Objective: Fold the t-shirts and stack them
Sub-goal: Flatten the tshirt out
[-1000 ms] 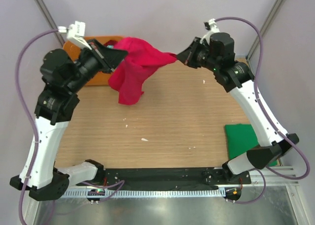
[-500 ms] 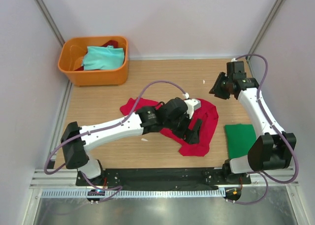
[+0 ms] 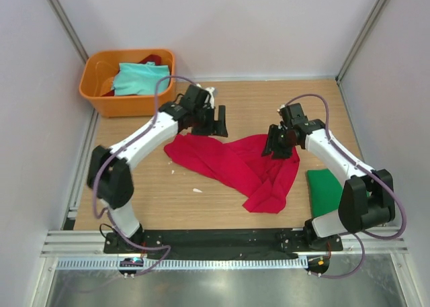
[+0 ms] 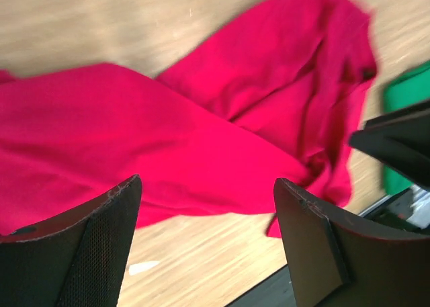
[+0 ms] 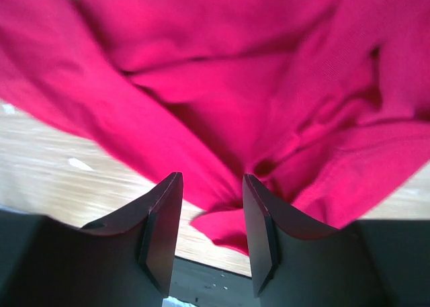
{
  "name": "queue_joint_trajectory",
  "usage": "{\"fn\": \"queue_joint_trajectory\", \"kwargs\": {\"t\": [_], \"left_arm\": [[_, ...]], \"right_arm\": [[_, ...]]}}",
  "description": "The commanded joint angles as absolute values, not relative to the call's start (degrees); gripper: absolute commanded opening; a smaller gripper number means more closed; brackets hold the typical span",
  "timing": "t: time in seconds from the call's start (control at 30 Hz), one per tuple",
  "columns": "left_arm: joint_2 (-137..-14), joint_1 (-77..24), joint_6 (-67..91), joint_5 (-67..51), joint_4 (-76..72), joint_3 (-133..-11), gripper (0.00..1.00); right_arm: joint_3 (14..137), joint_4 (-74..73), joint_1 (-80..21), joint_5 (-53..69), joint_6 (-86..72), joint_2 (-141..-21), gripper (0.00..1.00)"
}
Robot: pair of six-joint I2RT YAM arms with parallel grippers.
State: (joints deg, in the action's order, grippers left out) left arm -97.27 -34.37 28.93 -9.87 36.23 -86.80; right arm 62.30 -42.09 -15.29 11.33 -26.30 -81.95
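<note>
A crumpled red t-shirt lies spread across the middle of the table. My left gripper hovers just behind its back left edge, jaws wide open and empty; in the left wrist view the red cloth lies beyond the fingers. My right gripper is over the shirt's right part, open by a narrower gap, with nothing between its fingers and red folds below. A folded green t-shirt lies at the right front. A teal t-shirt sits in the basket.
An orange basket stands at the back left corner with teal and dark red cloth inside. Small white scraps lie on the wooden table. Frame posts and walls close in both sides; a black rail runs along the front edge.
A second ago both grippers held the red shirt up at the back. It now lies on the table, both grippers have let go, and the left arm has swung back.
</note>
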Motion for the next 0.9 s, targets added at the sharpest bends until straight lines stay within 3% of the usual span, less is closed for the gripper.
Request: {"fn": "queue_joint_trajectory", "kwargs": {"t": [0.0,0.27,0.53,0.73,0.83,0.87], "left_arm": [[-105.2,-35.9,26.5,-19.3,37.7,-89.1,0.8],[-118.3,-35.9,31.3,-18.0,37.2,-96.4,0.82],[-124.0,-36.0,33.1,-15.1,37.9,-99.8,0.72],[-125.5,-36.0,33.0,-14.1,39.5,-101.3,0.44],[-125.9,-36.0,32.3,-12.8,40.6,-102.0,0.23],[-125.9,-35.9,31.9,-12.3,41.4,-102.4,0.0]], "right_arm": [[60.3,-39.3,-14.1,8.8,-28.7,-82.3,0.47],[55.9,-33.9,-8.2,11.3,-31.0,-85.5,0.47],[55.5,-31.9,-6.2,13.6,-30.4,-91.0,0.45],[56.9,-29.9,-5.1,15.0,-29.9,-95.1,0.4],[58.2,-29.6,-5.0,15.4,-29.7,-96.4,0.34],[58.8,-29.7,-5.0,15.3,-29.8,-96.6,0.33]]}}
